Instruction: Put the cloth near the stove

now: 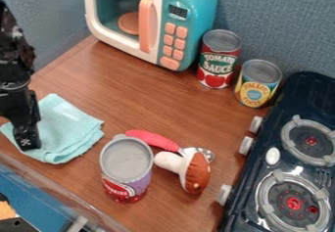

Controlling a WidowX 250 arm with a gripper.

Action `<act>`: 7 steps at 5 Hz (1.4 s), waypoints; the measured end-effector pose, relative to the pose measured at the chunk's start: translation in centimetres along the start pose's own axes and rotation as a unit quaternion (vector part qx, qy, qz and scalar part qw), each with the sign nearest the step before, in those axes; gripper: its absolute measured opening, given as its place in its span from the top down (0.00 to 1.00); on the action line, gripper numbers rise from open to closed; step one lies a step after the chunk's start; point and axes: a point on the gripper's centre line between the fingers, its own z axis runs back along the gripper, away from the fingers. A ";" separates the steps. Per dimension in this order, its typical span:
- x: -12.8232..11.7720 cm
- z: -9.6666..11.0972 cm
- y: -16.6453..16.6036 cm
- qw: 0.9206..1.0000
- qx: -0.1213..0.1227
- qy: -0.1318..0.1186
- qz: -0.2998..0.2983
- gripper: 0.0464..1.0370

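Can see the pale turquoise cloth (70, 132) at the left of the frame, mostly to the right of the black robot gripper (27, 144), with the gripper's lower end over the cloth's left part. Looks to be touching, though hard to judge from this slant. Cannot tell whether released, clenched or grasping cloth.

Find soft, folded fabric on a brown wood-grain tabletop (131, 104), well apart from the glossy dark toy stove (245, 211) at the right edge.

Count one cloth and three cylindrical cans with grey tops: one red-labelled can (216, 59) and one yellow-labelled can (256, 86) at upper right, one purple-and-red can (126, 177) at lower centre. Count one rounded teal-and-white toy microwave (200, 6) at the top, with seven peach buttons (171, 63); one brown-capped toy mushroom (195, 173) with a white stem, beside one red-handled utensil (154, 139) with a shiny head; two round burners (293, 204) on the stove.
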 end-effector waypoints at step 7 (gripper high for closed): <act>-19.2 0.7 0.7 0.994 0.028 0.044 -0.096 0.04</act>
